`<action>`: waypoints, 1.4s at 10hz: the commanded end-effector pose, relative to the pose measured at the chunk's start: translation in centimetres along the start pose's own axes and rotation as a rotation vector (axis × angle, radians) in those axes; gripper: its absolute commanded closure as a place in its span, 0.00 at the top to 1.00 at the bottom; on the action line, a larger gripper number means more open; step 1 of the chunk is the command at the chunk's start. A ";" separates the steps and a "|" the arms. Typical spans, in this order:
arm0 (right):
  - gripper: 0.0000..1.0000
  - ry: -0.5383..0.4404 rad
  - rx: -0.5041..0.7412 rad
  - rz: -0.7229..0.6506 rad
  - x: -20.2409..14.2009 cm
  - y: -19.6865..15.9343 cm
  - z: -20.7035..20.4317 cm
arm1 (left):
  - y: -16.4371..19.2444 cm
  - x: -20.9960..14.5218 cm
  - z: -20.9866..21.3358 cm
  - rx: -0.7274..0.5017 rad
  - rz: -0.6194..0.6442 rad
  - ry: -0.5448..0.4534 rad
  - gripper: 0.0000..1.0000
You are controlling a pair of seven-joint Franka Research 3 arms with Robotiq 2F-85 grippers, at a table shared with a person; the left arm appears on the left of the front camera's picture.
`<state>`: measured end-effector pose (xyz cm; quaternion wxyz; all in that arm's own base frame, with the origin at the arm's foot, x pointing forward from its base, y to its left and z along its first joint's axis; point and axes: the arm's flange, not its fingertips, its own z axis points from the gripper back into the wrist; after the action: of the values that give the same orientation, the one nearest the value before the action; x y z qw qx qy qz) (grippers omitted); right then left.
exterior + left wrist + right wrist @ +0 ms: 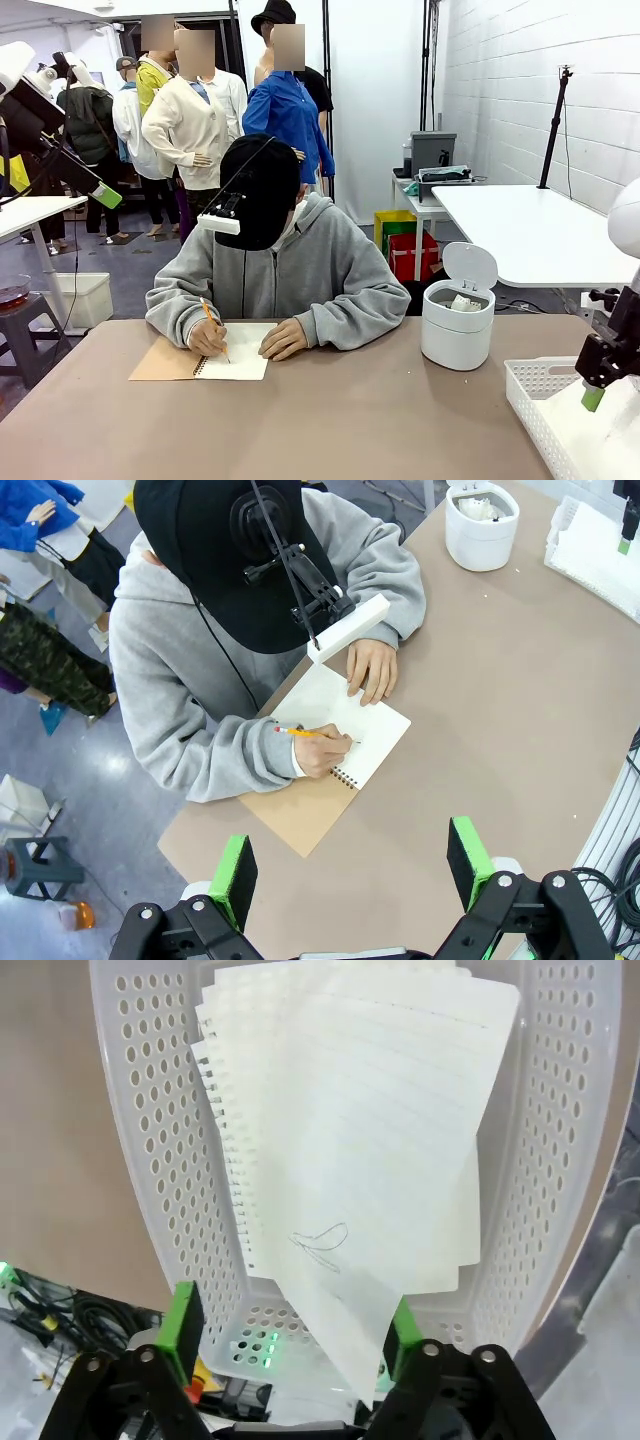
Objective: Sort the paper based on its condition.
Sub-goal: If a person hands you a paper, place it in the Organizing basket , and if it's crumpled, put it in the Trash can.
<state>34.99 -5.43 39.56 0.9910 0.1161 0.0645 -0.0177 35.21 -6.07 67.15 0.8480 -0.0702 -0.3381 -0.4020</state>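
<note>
Both jaws stand spread. On the right gripper [290, 1335] the green pads are wide apart above a white perforated basket [150, 1110], and a flat sheet [390, 1160] lies between and beyond them. Its near corner passes close by the right-hand pad [403, 1338]; whether pad and paper touch cannot be told, and nothing is pinched. In the front view the right gripper [594, 395] hangs over the basket [535, 385] at the table's right edge.

The left gripper [350, 865] is also wide open and holds nothing; it hovers high over the table [520, 710], looking down on the person. In the front view the left gripper [105, 195] is raised at the far left.

The sheet is lined and carries a small pencilled squiggle near its lower end; no readable words or brand marks show. It rests on a fanned stack of similar sheets [240, 1090] with torn spiral-hole edges along one side. In the right wrist view the long axis of the top sheet runs from the near end of the basket toward its far end, tilted slightly.

A person [290, 270] sits at the far side, writing with a pencil [213, 325] in an open notebook [235, 355]. A small white bin [458, 325] with its lid up stands on the table to the right, with crumpled wads [482, 505] inside.
</note>
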 end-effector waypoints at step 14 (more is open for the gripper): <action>1.00 -0.170 -0.107 0.207 -2.2 2.8 5.8 | 0.1 0.0 -0.1 0.005 0.001 -0.008 1.00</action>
<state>33.51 -3.85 46.52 0.9929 0.0702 -0.0372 0.0889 35.21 -6.07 67.15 0.8480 -0.0702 -0.3380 -0.4021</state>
